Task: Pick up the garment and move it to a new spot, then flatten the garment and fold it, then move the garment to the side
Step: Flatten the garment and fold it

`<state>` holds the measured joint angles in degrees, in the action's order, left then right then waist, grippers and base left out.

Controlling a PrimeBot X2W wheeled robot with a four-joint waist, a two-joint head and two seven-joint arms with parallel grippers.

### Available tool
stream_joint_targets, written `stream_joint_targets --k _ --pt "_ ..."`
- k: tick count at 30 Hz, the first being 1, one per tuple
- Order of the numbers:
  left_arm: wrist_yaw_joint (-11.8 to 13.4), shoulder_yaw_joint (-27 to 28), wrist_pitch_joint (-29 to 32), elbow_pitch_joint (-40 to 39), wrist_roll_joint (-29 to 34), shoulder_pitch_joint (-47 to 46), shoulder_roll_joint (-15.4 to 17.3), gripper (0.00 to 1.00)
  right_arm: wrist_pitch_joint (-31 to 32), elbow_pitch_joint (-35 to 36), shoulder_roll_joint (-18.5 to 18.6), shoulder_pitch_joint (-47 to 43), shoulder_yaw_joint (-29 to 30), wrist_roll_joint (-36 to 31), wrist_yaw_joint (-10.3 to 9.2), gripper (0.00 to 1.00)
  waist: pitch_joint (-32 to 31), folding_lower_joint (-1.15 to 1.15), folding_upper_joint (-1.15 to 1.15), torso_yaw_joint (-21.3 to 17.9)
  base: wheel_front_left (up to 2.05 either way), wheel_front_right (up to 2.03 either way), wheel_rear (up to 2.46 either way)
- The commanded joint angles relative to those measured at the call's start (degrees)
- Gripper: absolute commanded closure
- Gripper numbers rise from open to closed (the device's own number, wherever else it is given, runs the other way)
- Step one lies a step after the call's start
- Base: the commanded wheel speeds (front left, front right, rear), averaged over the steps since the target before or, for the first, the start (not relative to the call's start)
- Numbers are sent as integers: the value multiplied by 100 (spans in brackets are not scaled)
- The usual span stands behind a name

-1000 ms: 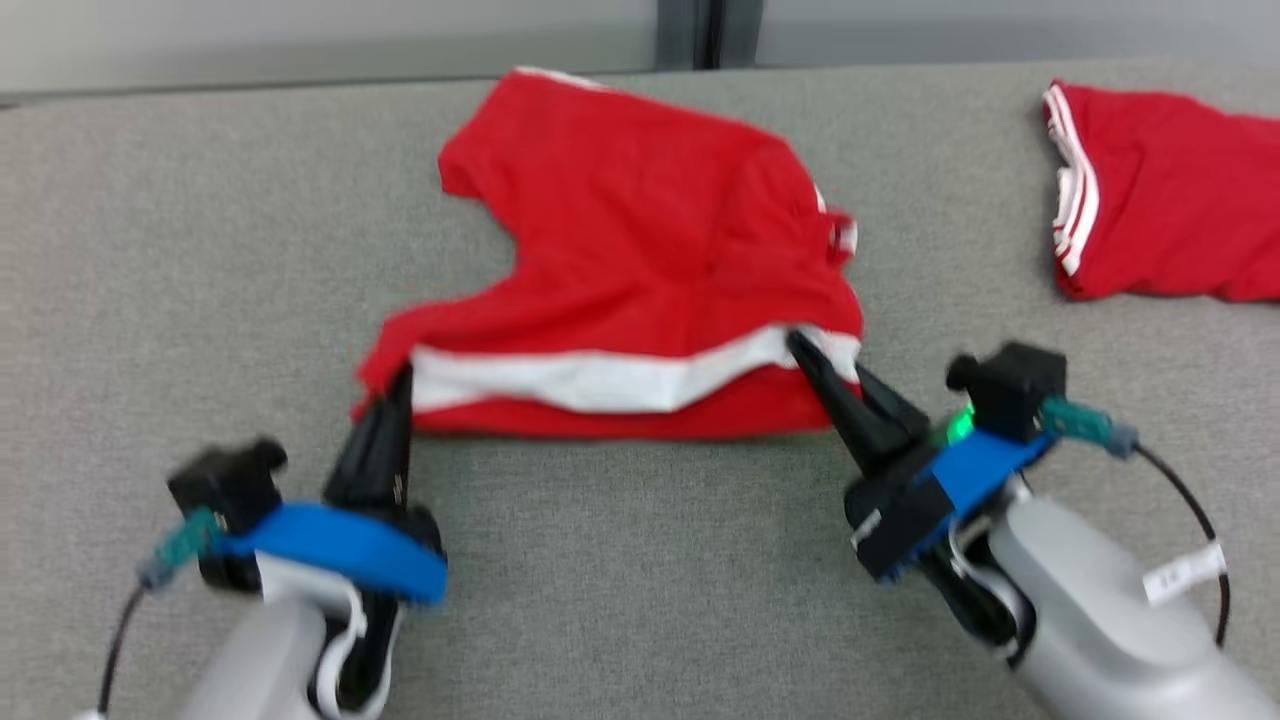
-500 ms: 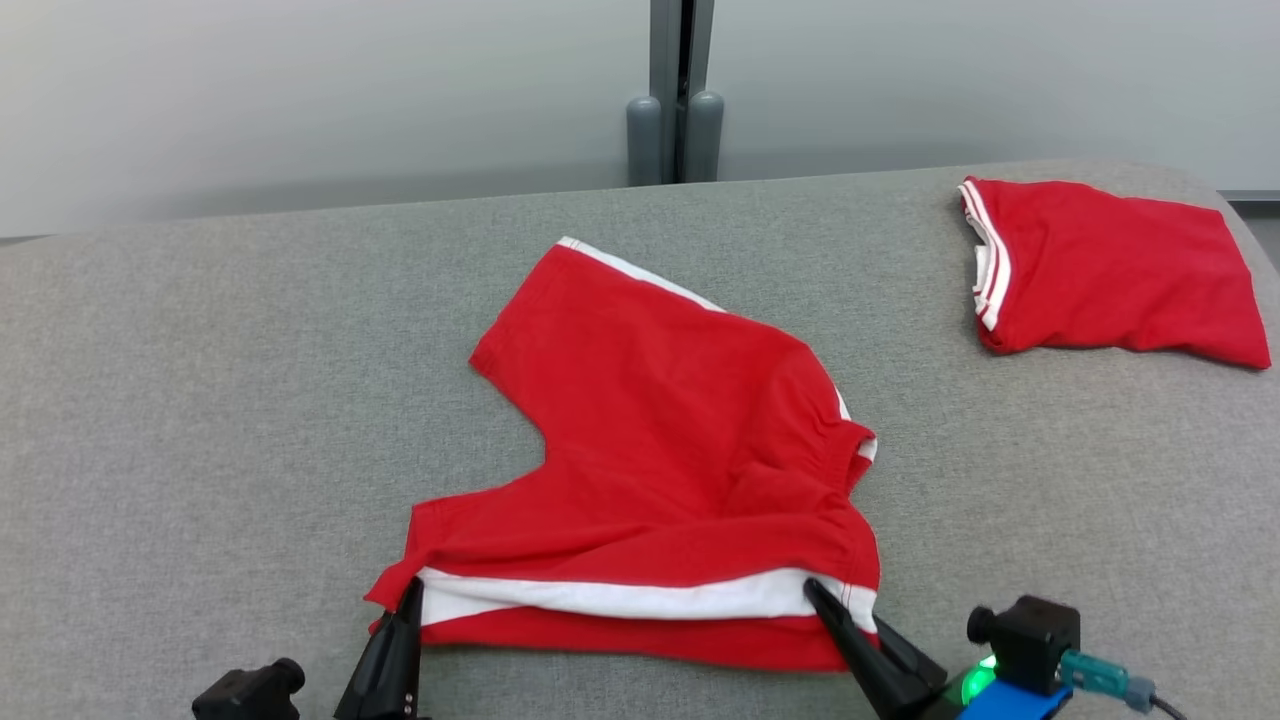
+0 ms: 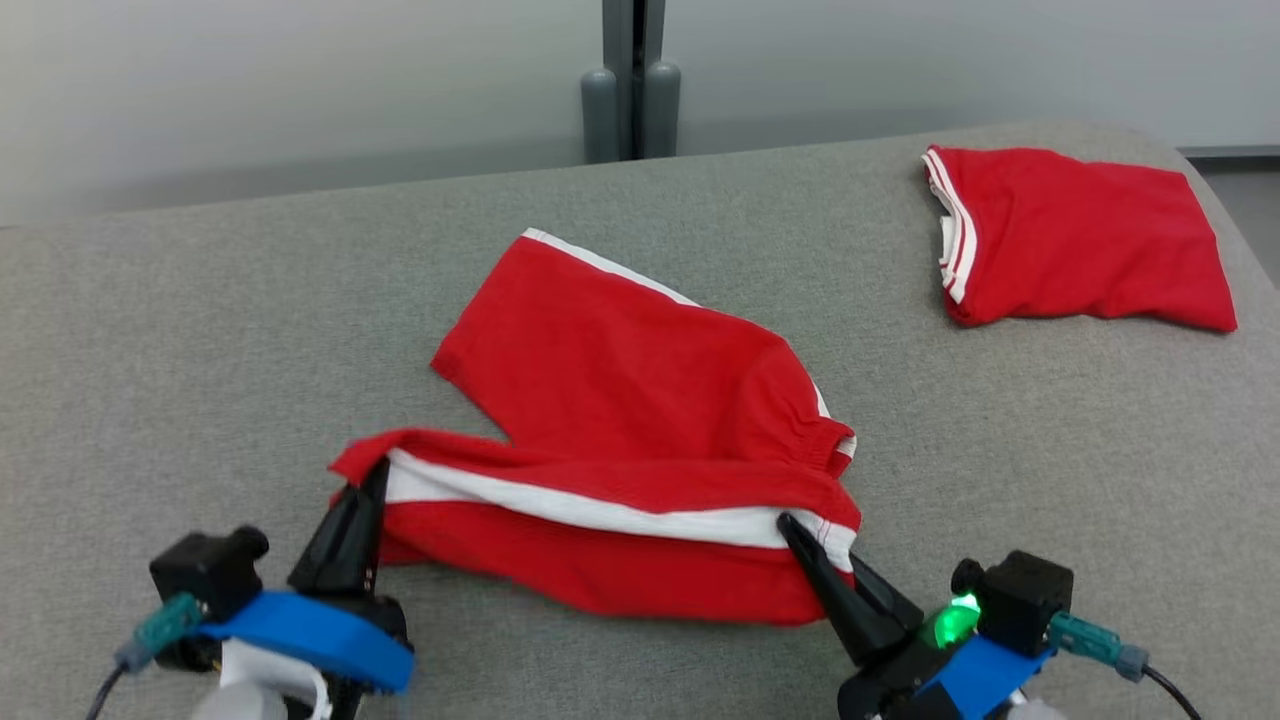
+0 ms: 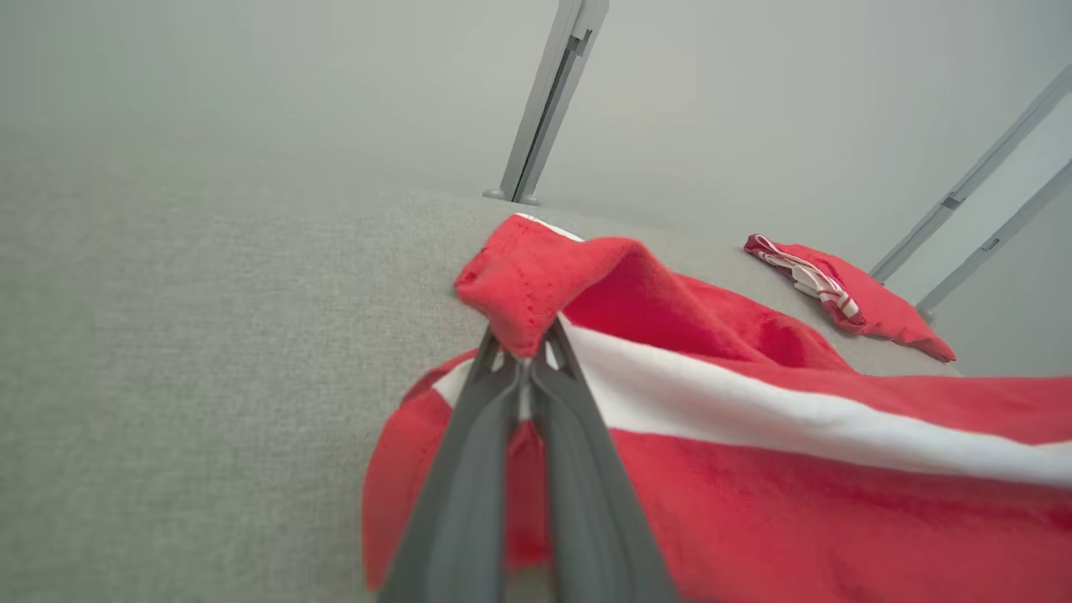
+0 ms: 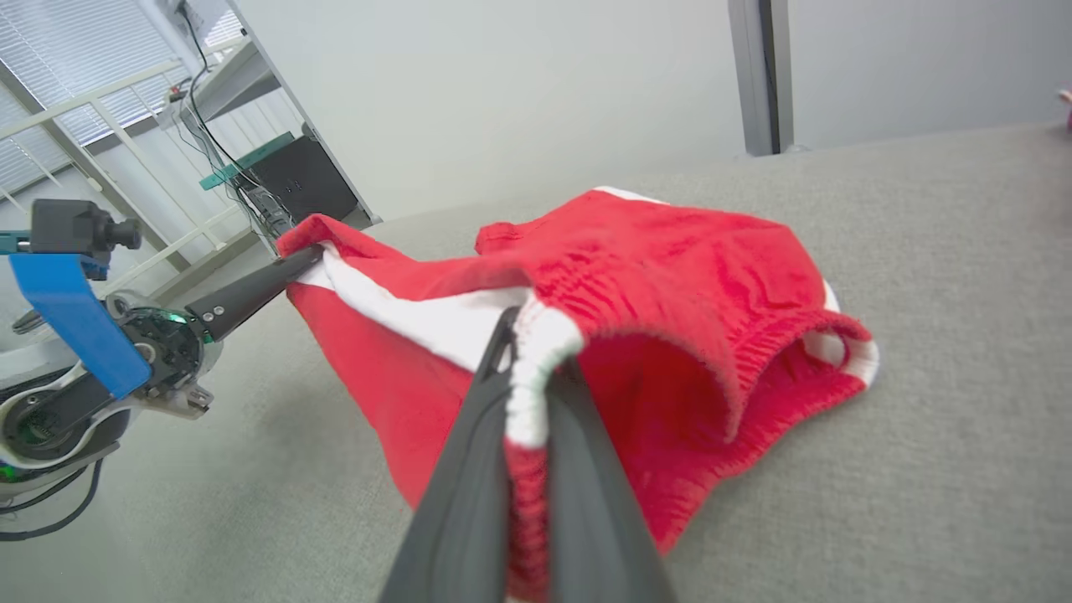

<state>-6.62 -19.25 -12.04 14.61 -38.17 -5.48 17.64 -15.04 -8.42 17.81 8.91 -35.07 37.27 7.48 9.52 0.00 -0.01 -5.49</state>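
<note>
The garment is a pair of red shorts with a white side stripe, lying on the grey table with its near edge lifted. My left gripper is shut on the leg-hem corner at the left; the left wrist view shows that corner pinched at the fingertips. My right gripper is shut on the waistband corner at the right, and the elastic band sits between its fingers in the right wrist view. The stripe runs taut between both grips. The left gripper also appears there.
A second red garment with white trim lies folded at the far right of the table, near its right edge. A grey post stands behind the table against a pale wall. Bare table surface stretches to the left.
The camera has tilted up and shifted. Both grippers have raised the garment's near edge off the table and carried it a little toward the far side, so the striped panel now hangs between them.
</note>
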Motion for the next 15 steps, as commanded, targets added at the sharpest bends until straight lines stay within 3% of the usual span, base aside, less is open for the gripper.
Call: stream_joint_targets --k 1,8,15 --pt "-46 -39 81 -30 68 -250 64 100 -17 39 -64 116 58 -92 3 100 54 0 1 -32 0 0 0" --pt "-61 -66 613 120 241 -1580 536 100 -17 78 -568 736 365 -526 3 100 597 0 1 -485 0 0 0" --pt "-98 -288 1004 660 265 -2644 820 100 -16 -323 -1093 1401 494 -1054 2 100 1167 0 1 -944 0 0 0"
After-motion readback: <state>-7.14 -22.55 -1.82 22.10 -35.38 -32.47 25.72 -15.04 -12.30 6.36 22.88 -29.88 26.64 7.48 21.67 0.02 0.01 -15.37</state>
